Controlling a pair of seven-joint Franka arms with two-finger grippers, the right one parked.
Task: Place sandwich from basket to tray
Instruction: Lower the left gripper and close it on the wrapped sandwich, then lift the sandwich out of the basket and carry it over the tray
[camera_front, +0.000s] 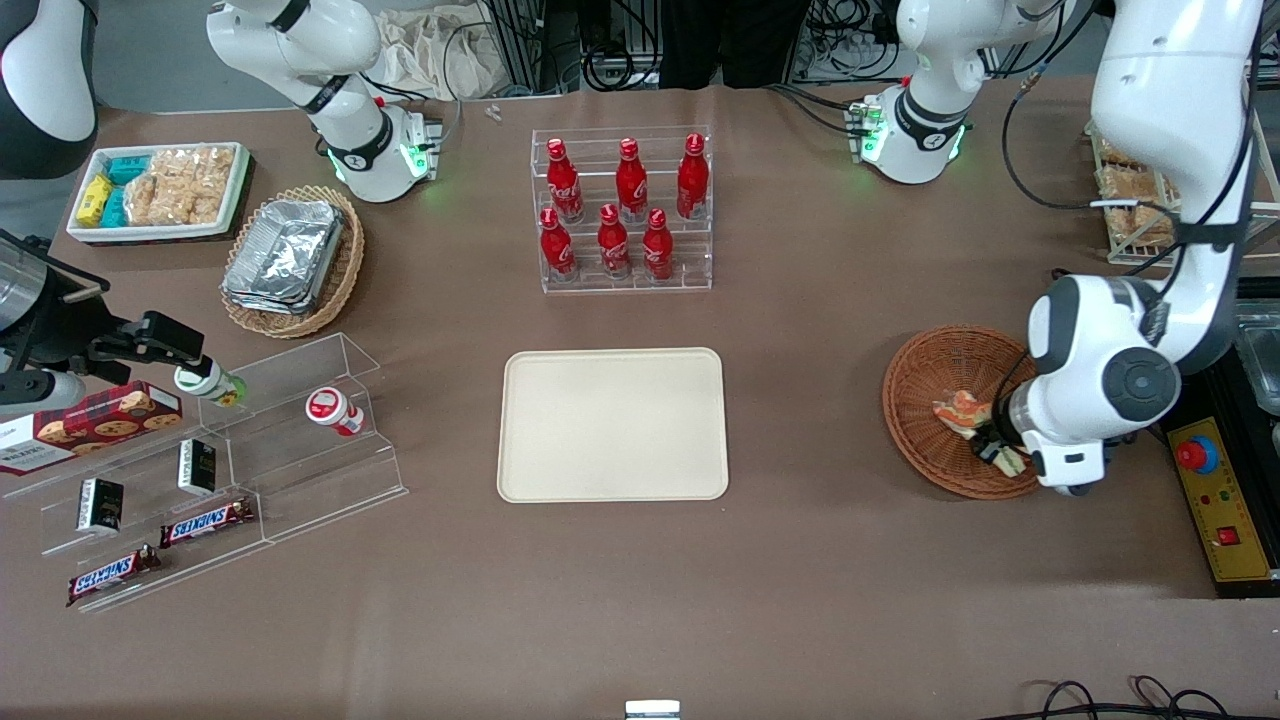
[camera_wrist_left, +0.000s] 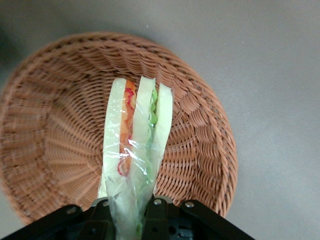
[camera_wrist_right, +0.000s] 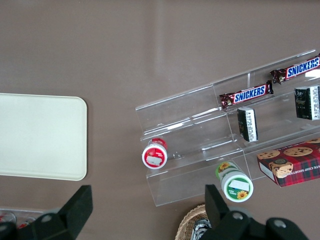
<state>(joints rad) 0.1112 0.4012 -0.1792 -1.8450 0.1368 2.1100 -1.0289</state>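
Note:
The sandwich (camera_front: 958, 410) is a wrapped white-bread wedge with orange and green filling. It is in the round reddish-brown wicker basket (camera_front: 920, 395), toward the working arm's end of the table. My left gripper (camera_front: 992, 445) reaches down into the basket and is shut on the sandwich's narrow end. In the left wrist view the sandwich (camera_wrist_left: 135, 135) runs out from between the black fingers (camera_wrist_left: 158, 209) of the gripper (camera_wrist_left: 131, 212) over the basket's weave (camera_wrist_left: 55, 125). The cream-beige tray (camera_front: 612, 424) lies flat and bare at the table's middle, also in the right wrist view (camera_wrist_right: 40, 135).
A clear rack of red bottles (camera_front: 622, 210) stands farther from the camera than the tray. A clear stepped shelf with snack bars (camera_front: 230, 450), an oval basket of foil trays (camera_front: 290, 262) and a white snack tray (camera_front: 160, 190) sit toward the parked arm's end. A yellow control box (camera_front: 1215, 495) is beside the basket.

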